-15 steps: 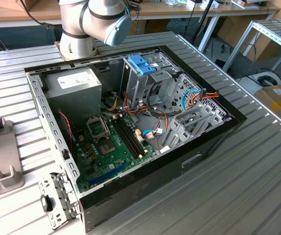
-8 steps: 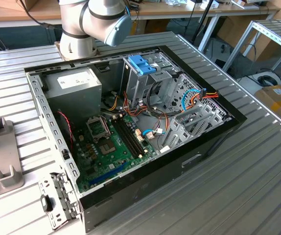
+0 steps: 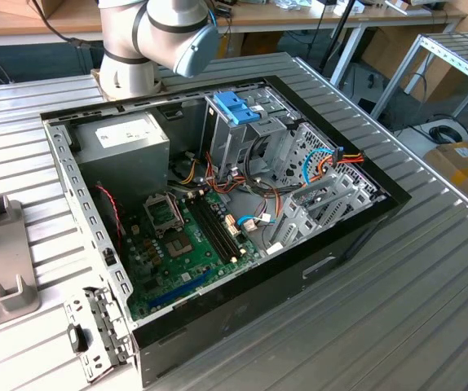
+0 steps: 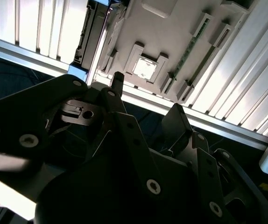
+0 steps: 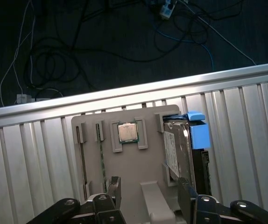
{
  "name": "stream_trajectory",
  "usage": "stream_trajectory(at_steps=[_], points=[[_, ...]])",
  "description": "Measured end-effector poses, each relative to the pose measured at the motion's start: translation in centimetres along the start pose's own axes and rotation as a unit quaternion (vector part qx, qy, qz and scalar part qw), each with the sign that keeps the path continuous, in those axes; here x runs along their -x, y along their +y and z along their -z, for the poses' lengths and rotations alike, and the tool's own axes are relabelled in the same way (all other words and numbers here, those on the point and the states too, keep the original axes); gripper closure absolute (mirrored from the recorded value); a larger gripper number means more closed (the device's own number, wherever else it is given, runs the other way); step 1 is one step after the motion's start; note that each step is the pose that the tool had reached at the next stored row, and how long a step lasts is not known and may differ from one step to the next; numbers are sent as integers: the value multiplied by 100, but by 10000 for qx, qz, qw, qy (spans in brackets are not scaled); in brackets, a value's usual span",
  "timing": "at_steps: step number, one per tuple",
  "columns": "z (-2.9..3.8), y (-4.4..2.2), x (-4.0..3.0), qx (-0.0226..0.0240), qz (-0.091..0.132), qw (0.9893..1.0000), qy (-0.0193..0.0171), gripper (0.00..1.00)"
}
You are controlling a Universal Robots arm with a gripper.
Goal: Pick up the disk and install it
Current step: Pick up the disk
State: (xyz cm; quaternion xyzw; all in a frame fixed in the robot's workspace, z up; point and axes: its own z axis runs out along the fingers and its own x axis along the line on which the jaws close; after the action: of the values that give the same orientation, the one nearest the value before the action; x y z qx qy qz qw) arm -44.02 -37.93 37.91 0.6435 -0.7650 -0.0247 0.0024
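First wrist view: the gripper (image 5: 148, 186) has its two dark fingers spread wide with nothing between them, poised over the grey tray (image 5: 150, 161) on the slatted metal table (image 5: 31, 158). Just past the fingers, the disk (image 5: 180, 149) stands on edge in a slot at the tray's side, its blue bracket (image 5: 197, 133) at the far end. A processor chip (image 5: 127, 132) sits mid-tray. Beyond the table edge, cables (image 5: 54, 60) lie on the dark floor.

So the black open-topped computer case (image 3: 332, 244) sits on the slatted silver metal table (image 3: 397, 309), and the grey plastic holder tray (image 3: 2, 269) is off at the exterior view's left. Inside the case there's 1 big grey power supply box (image 3: 128, 142) at the back, with the green motherboard (image 3: 185, 244) in front of it. The blue plastic caddy handle (image 3: 238, 106) is just to the box's right in that view. In the first wrist view, the dark grey metal disk (image 5: 180, 154) stands on edge in a slot at 1 end of the tray. The square silver processor chip (image 5: 126, 132) sits in a recess beside it, and the black gripper (image 5: 149, 193) is over the tray.
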Motion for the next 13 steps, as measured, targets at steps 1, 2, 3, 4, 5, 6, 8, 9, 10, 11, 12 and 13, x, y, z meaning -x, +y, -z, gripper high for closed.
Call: stream_trajectory(at_steps=[1, 2, 3, 4, 5, 6, 8, 9, 10, 11, 12, 13], points=[[-2, 1, 1, 0, 0, 10000, 0, 40], [-4, 2, 3, -1, 0, 10000, -1, 40], [-5, 2, 4, -1, 0, 10000, -1, 40], [-8, 4, 5, 0, 0, 10000, 0, 40], [-10, 6, 5, -1, 0, 10000, -1, 40], [-12, 7, 5, -1, 0, 10000, -1, 40], [-14, 9, 5, -1, 0, 10000, -1, 40], [-14, 10, 5, -1, 0, 10000, -1, 40], [-16, 11, 5, -1, 0, 10000, -1, 40], [-16, 12, 5, -1, 0, 10000, -1, 40], [-17, 13, 5, -1, 0, 10000, -1, 40], [-19, 15, 5, -1, 0, 10000, -1, 40]])
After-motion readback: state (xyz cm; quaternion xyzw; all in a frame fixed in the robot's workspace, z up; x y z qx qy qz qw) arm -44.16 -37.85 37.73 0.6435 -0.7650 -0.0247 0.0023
